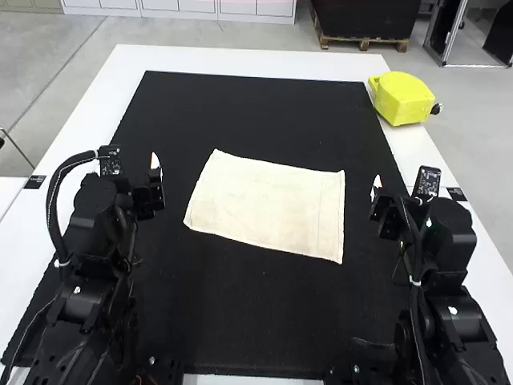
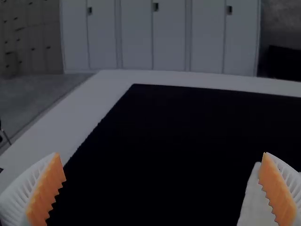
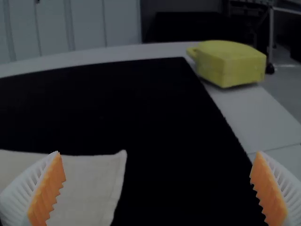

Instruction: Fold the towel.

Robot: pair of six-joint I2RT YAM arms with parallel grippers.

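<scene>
Towel [image 1: 268,204] lies between left gripper [image 1: 146,192] and right gripper [image 1: 390,210], all 4 fingers [image 2: 46,193] spread apart.

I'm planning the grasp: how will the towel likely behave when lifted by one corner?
The towel will probably hang floppy, being thin-looking cloth spread out flat. It should be light for its size, as it lies low against the black mat. Slipping seems unlikely, since its surface looks matte, not glossy.

We see a cream, four-sided cloth towel [image 1: 268,204] spread flat on a black mat [image 1: 248,321], and a yellow boxy thing [image 1: 403,98] beside the mat.
</scene>
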